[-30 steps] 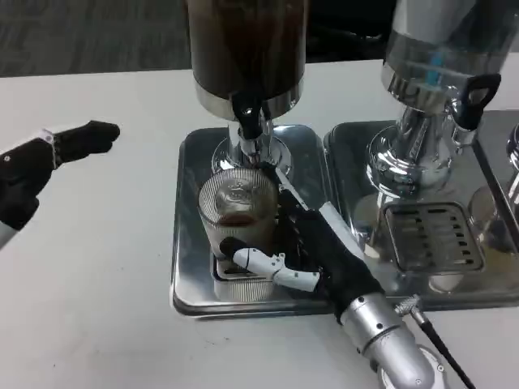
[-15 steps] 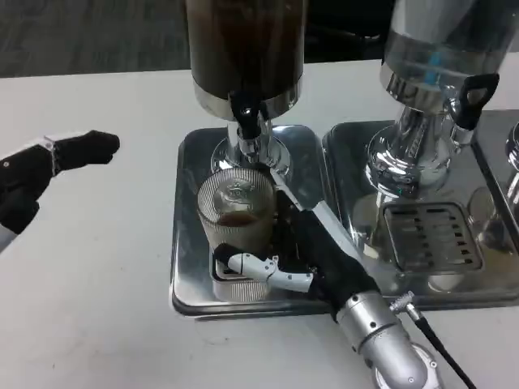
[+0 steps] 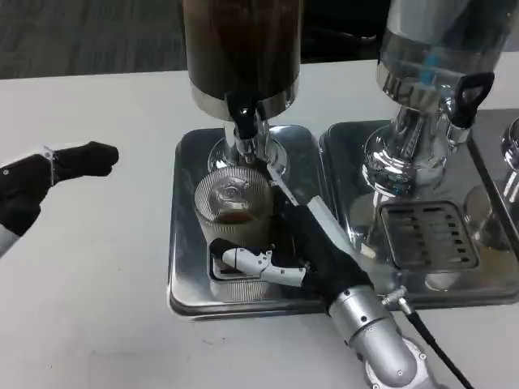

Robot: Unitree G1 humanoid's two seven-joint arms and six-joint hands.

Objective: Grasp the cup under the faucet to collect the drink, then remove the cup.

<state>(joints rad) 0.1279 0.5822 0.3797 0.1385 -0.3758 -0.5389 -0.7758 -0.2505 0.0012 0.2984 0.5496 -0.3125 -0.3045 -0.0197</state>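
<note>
The ribbed glass cup (image 3: 233, 207) stands on the steel drip tray (image 3: 188, 243) right under the dark dispenser's faucet (image 3: 244, 121), a little brown drink in it. The right hand (image 3: 296, 243) wraps around it — fingers clasping its side. The left hand (image 3: 40, 182) hovers over the white table (image 3: 89, 308), well apart, holding nothing — fingers loosely extended.

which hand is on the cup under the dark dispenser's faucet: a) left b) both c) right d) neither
c: the right hand wraps its fingers around the cup on the tray, while the left hand hangs over the bare table, well away.
</note>
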